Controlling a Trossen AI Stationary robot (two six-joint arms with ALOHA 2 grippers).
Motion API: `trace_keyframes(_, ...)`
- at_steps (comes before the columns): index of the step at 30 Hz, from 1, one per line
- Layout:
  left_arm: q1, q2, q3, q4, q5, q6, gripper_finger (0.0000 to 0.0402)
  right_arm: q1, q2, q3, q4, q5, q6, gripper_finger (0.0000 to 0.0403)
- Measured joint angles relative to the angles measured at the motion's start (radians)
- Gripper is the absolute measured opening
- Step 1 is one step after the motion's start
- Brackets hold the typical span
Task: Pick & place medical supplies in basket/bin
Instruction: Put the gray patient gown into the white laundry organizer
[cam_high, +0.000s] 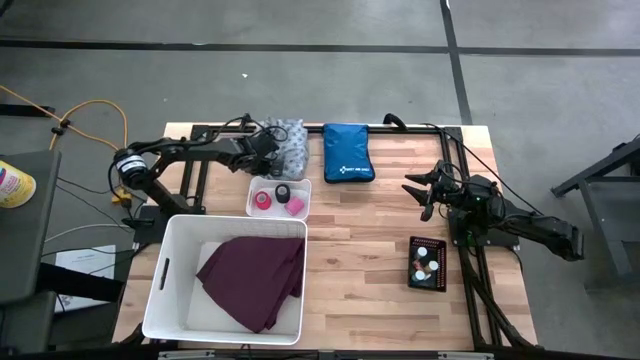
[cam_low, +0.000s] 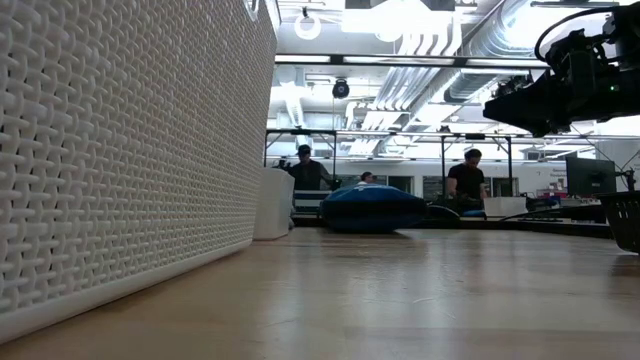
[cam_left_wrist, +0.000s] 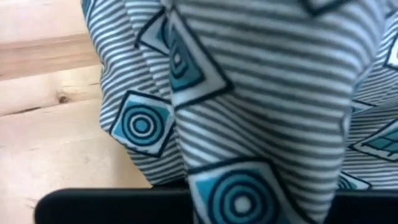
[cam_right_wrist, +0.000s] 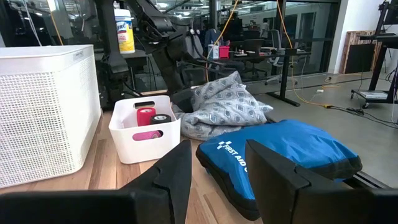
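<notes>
Near edge, L corner: big white basket (cam_high: 165, 290) w/ purple cloth (cam_high: 255, 280) lying inside, bunched toward the basket's R side. Near R corner: small black tray (cam_high: 428, 264) holding white-capped vials (cam_high: 424, 265).

Mid bench, just behind the basket: small white bin (cam_high: 278, 197) w/ 2 pink tape rolls (cam_high: 263, 201) and 1 black roll (cam_high: 284, 192).

R tool (cam_high: 428, 197) hangs over the R side of the bench, behind the tray, pointed toward the middle; fingers partly apart, holding nothing.

Far edge: blue zip pouch (cam_high: 348, 152) lies flat at centre. Just L of it, patterned cloth (cam_high: 288, 145), grey-white stripes w/ teal squares, in a crumpled heap. L tool (cam_high: 268, 146) is at that heap's L side, fingers shut on a fold of the cloth; wrist view is filled w/ the fabric.

Beyond bench: 3 people (cam_low: 305, 170) at desks in the room.
</notes>
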Motion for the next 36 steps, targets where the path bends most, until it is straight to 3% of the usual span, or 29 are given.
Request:
trace_keyframes(16,0.048,-0.204,0.001,0.017,-0.055,0.093,0.0031,0.0,0.0,0.0,0.0,0.0,0.0,0.0138)
trace_keyframes(36,0.154,-0.455,0.003,0.019,-0.008,0.202,0.0039,0.0,0.0,0.0,0.0,0.0,0.0,0.0138)
